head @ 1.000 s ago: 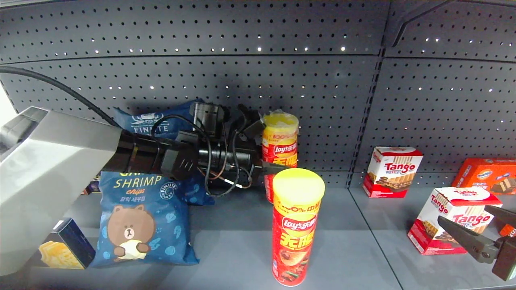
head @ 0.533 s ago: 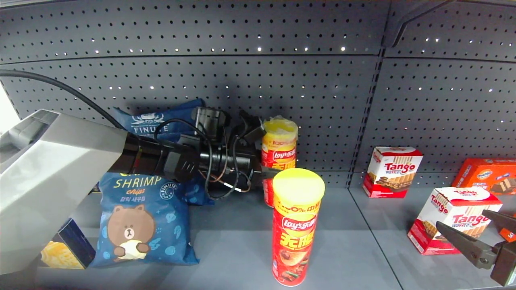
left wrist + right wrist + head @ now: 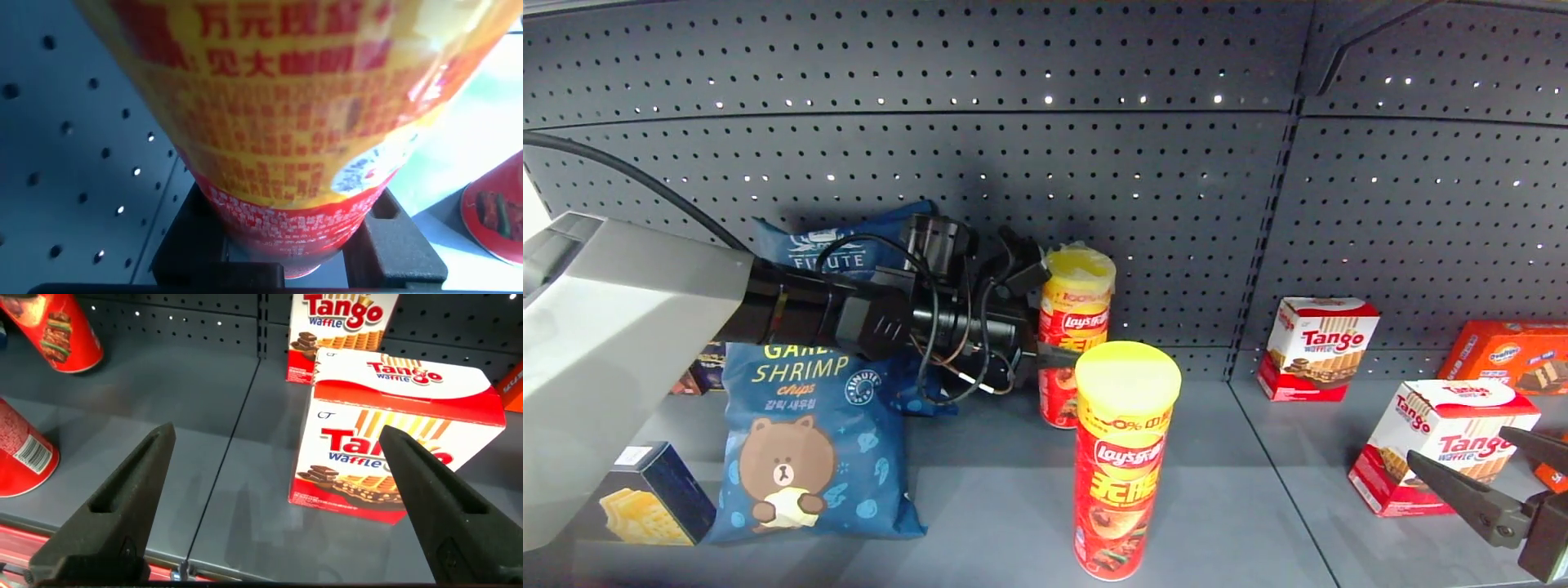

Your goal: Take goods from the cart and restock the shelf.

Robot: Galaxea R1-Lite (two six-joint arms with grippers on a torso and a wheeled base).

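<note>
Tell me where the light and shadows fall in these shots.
Head view: light pinpoints shine through the grey perforated back panel, darkly shadowed behind the left gripper clamping the tall red-and-yellow chip can. Left wrist view: lit holes beside that can. Right wrist view: unevenly lit grey metal shelf floor.

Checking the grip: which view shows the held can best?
Head view: most of the can shows, clamped in the left gripper, partly behind the front can. The left wrist view shows its label close up; the right wrist view, its lower end.
</note>
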